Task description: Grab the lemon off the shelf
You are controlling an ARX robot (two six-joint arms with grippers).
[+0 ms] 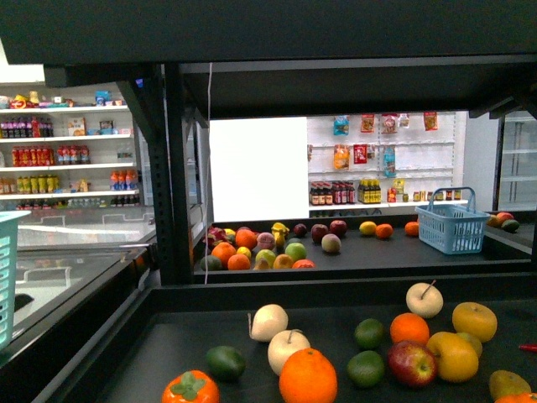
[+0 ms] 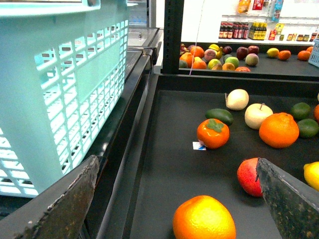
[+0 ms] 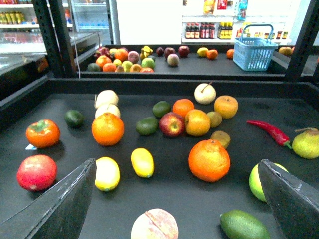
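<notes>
Two small yellow oval lemons lie side by side on the shelf's black deck: one lemon and a paler one beside it. My right gripper hangs open above the deck, both lemons lying ahead of it towards one finger. My left gripper is open over the deck's left end, above an orange; a yellow fruit shows at that view's edge. Neither gripper nor the lemons show in the front view.
A large orange, a green fruit, an avocado and a pale peach lie close to the right gripper. A red apple sits by the left finger. A teal basket stands left of the shelf rim.
</notes>
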